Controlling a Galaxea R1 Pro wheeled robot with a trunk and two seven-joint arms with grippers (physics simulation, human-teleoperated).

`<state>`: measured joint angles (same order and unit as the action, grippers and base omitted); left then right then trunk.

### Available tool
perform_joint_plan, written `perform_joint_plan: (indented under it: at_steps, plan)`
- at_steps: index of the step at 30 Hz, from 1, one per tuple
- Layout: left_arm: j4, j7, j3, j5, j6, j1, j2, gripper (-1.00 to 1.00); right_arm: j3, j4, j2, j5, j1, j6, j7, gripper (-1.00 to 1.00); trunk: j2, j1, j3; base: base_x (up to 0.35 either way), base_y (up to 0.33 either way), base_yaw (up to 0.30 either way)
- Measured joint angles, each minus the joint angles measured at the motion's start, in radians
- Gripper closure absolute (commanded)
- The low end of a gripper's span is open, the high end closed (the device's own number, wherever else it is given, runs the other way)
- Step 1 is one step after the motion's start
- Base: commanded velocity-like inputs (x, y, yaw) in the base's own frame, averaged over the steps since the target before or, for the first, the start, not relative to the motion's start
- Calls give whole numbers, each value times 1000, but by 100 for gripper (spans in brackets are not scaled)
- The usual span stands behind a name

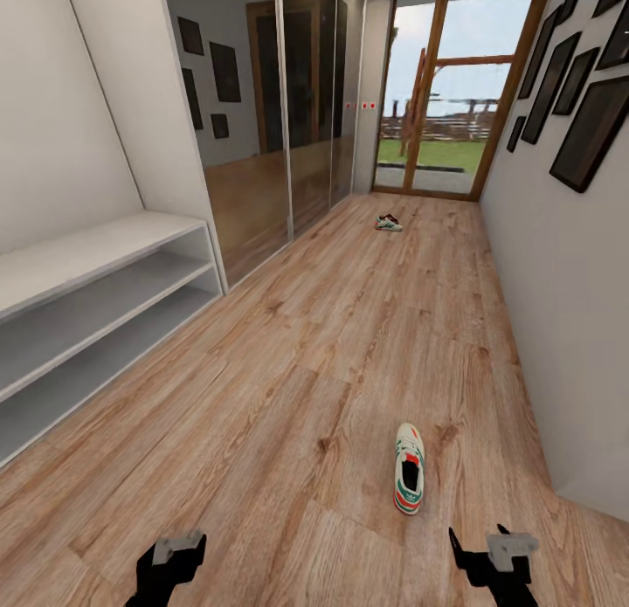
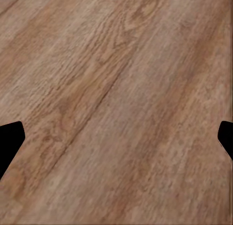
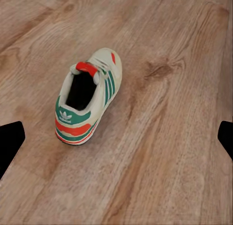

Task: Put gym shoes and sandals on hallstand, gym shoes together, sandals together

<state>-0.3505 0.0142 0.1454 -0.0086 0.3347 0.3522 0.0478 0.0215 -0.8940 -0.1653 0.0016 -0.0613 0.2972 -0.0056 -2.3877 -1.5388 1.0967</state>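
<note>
With the near gym shoe [image 1: 409,479] upright on the corridor floor [image 1: 332,345] ahead of the right gripper [image 1: 482,544], approach heel-first; the left gripper [image 2: 116,137] spreads wide over bare planks; the right wrist view shows wide, empty jaws short of the heel, so straddle the shoe [image 3: 87,101] before closing.

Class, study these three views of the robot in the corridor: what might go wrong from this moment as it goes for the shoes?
1. The near gym shoe lies well clear of the right wall, but the right gripper may nudge it on the approach.
2. The far gym shoe sits by the glass door, well away from the hallstand; carrying it back risks a drop.
3. The shoe lies flat on the corridor floor; open fingers may scrape the planks.
</note>
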Motion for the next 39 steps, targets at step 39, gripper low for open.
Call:
perform_joint_plan:
  at_steps: [39]
  plan:
    - [-11, 5, -69, 3, -49, 25, -1, -100, 5, -371, 17, -2, -3, -329, 4, -100, 0, 0, 0, 131, 120, -104]
